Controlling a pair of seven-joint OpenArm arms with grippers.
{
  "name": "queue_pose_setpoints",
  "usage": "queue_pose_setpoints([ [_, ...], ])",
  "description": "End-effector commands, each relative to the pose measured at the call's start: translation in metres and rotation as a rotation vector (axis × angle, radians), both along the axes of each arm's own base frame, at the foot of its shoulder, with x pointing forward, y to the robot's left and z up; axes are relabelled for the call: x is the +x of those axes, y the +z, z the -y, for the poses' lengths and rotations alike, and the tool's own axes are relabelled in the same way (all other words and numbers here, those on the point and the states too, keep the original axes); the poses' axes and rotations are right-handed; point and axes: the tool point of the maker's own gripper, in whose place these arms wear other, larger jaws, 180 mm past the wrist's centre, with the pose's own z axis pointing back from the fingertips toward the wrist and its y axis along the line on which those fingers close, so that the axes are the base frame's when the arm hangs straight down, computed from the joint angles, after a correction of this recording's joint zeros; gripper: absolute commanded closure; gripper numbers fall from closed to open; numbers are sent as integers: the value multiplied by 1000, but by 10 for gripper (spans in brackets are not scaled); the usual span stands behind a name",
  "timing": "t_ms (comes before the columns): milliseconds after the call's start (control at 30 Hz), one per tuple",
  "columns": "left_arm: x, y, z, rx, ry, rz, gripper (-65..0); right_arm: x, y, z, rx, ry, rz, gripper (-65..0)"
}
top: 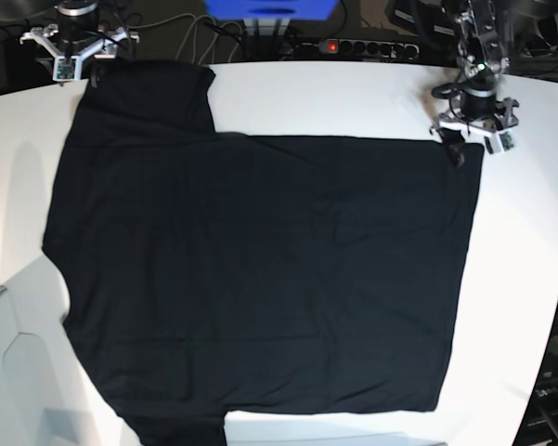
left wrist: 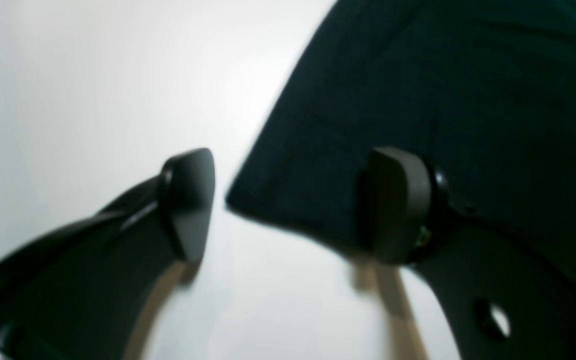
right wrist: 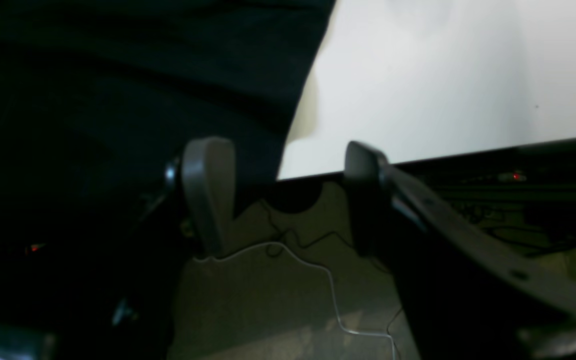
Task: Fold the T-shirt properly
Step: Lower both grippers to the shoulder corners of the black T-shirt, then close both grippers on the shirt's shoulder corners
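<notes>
The T-shirt (top: 260,269) lies spread flat, plain black side up, across most of the white table (top: 353,98). Its near edge reaches almost to the table's front rim, and a sleeve juts out at the near side. The body runs wide across the middle of the table, with mild wrinkles. The other sleeve sits at the far side of the T-shirt, close to the table's back rim.

At the T-shirt's far hem corner, the left gripper (left wrist: 288,205) hangs with its jaws spread wide. One fingertip (left wrist: 398,200) is over the black cloth; the other is over bare table, and the cloth corner points into the gap between them. Nothing is clamped.

At the far sleeve, by the table's back rim, the right gripper (right wrist: 278,190) also stands wide apart and holds nothing. One of its fingertips (right wrist: 208,185) is in front of the dark cloth, the other beyond the cloth edge. Past the table's rim, cables (right wrist: 318,270) lie on the floor (right wrist: 268,310).
</notes>
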Motion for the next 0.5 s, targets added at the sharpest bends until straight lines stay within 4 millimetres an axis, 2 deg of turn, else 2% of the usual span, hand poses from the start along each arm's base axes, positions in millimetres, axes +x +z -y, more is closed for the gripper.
queue_pose_setpoints([
  [0, 0, 7, -7, 21, 0, 11, -453, 2, 8, 0, -10, 13, 24, -352],
  [133, -1, 5, -4, 20, -6, 4, -446, 6, 9, 0, -11, 14, 37, -352],
  [467, 3, 6, -3, 13, -6, 14, -278, 7, 9, 0, -11, 14, 40, -352],
])
